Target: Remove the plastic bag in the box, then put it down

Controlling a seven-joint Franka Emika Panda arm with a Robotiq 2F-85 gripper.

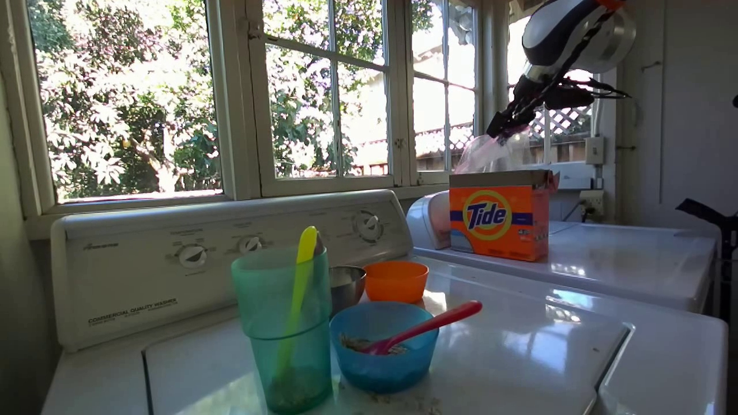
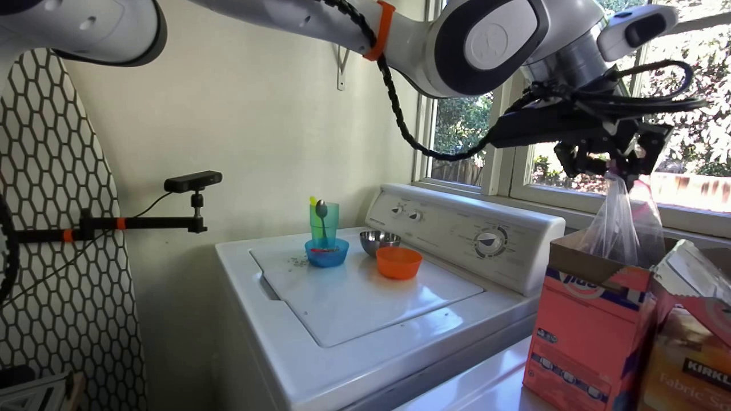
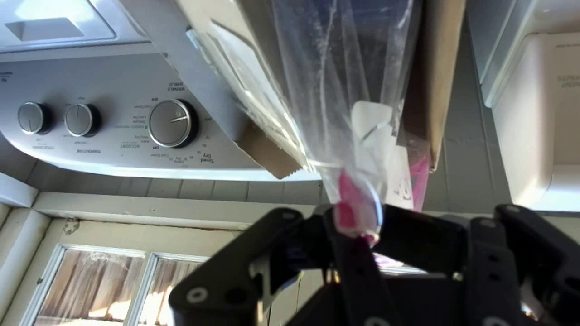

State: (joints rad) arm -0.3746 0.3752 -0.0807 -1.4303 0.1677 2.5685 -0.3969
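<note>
Hanging at the upper right of the frame in an exterior view, its lower part inside the open box [image 1: 499, 222], the clear, crinkly plastic bag [image 1: 481, 157] should handle as soft, slippery and light, though its weight is hard to judge with the bottom hidden; its bunched pinkish top, which the gripper [image 1: 500, 132] pinches, looks the surest hold. Beneath, the box is a stiff cardboard block, orange with 1 round bullseye on its face, and farther right spreads a flat, glossy white machine top [image 1: 634, 253].
</note>
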